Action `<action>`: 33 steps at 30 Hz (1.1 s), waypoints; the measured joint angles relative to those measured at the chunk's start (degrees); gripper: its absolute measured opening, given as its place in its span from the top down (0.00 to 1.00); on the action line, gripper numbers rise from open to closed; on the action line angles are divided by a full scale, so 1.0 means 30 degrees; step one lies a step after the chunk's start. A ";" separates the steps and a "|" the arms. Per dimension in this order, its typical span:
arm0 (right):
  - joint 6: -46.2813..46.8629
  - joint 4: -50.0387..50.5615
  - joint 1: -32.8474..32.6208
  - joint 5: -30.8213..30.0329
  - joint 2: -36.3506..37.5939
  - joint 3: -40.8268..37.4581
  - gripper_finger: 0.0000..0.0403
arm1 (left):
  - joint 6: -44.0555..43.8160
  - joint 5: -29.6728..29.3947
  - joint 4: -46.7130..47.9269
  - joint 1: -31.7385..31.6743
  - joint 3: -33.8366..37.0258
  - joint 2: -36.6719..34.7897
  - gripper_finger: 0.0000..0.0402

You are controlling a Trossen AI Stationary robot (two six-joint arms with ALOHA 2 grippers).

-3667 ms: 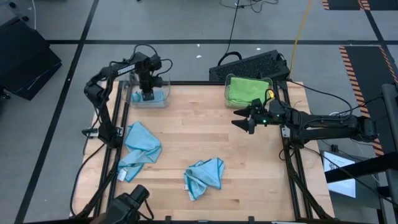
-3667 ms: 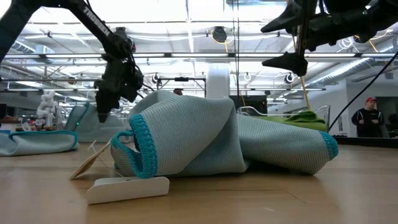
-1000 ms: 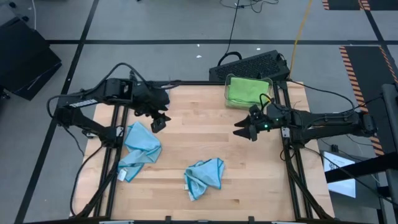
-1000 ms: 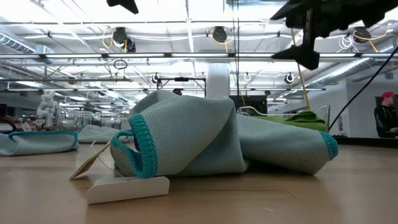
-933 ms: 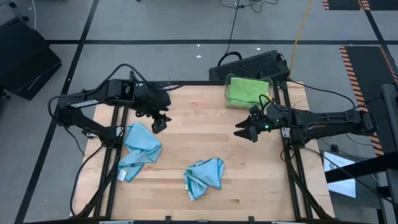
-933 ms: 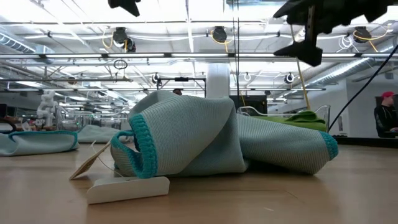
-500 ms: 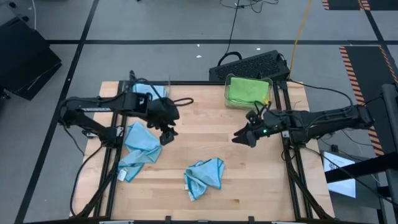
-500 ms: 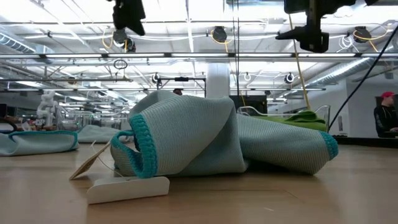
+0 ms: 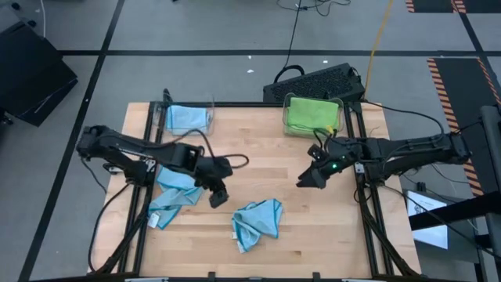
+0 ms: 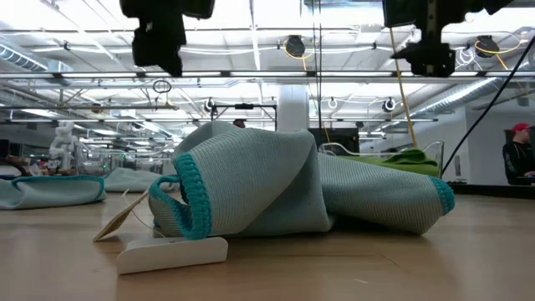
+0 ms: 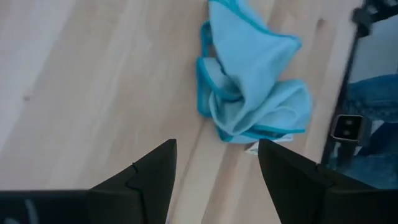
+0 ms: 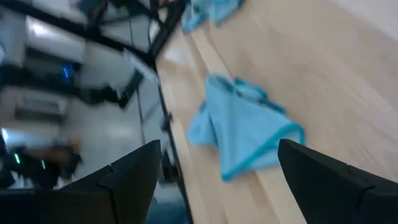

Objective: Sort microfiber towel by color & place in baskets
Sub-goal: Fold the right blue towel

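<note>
A crumpled light-blue towel (image 9: 258, 223) (image 10: 276, 188) lies on the wood table near its front middle. It also shows in the left wrist view as the towel (image 11: 249, 93) and in the right wrist view as the towel (image 12: 242, 127). A second blue towel (image 9: 176, 188) lies at the table's left. My left gripper (image 9: 217, 196) (image 11: 217, 180) hangs open above the table between the two towels, slanting down. My right gripper (image 9: 307, 180) (image 12: 217, 180) hangs open in the air at the right. The clear baskets stand at the far edge: the left basket (image 9: 188, 117) holds blue cloth, the right basket (image 9: 311, 113) green cloth.
A black keyboard (image 9: 313, 82) lies behind the right basket. A white tag (image 10: 171, 253) lies on the wood in front of the near towel. Bare wood stretches across the table's middle (image 9: 258, 157). A person (image 10: 518, 163) stands far off in the room.
My left gripper has swung from the far left, by the blue basket, toward the table's near edge and right, rising and tipping downward toward the front towel. My right gripper has tipped downward and edged slightly toward the near edge. The towels have not moved.
</note>
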State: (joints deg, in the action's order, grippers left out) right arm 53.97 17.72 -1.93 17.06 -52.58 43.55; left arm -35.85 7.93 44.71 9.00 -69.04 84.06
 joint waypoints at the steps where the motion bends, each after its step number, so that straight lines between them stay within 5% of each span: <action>1: -0.0573 0.0573 0.0117 0.0435 0.0024 0.0000 0.22 | -0.0339 -0.0011 -0.0056 0.0183 0.0000 0.0340 0.43; 12: -0.5103 0.5404 0.1775 0.6363 0.1290 0.0000 0.22 | -0.2304 0.0923 -0.3886 0.2033 0.0015 0.3912 0.42; 23: -0.5799 0.7135 0.1864 0.6783 0.4372 -0.0007 0.22 | -0.1748 -0.0065 -0.4248 0.3570 0.0004 0.5807 0.15; 33: -0.5923 0.7188 0.1866 0.6239 0.5063 -0.0007 0.22 | -0.2645 -0.0153 -0.5199 0.3619 0.0000 0.6964 0.26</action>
State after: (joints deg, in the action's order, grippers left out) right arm 36.21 39.28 3.67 35.78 -37.39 43.53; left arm -43.78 7.47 29.11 19.86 -69.04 104.95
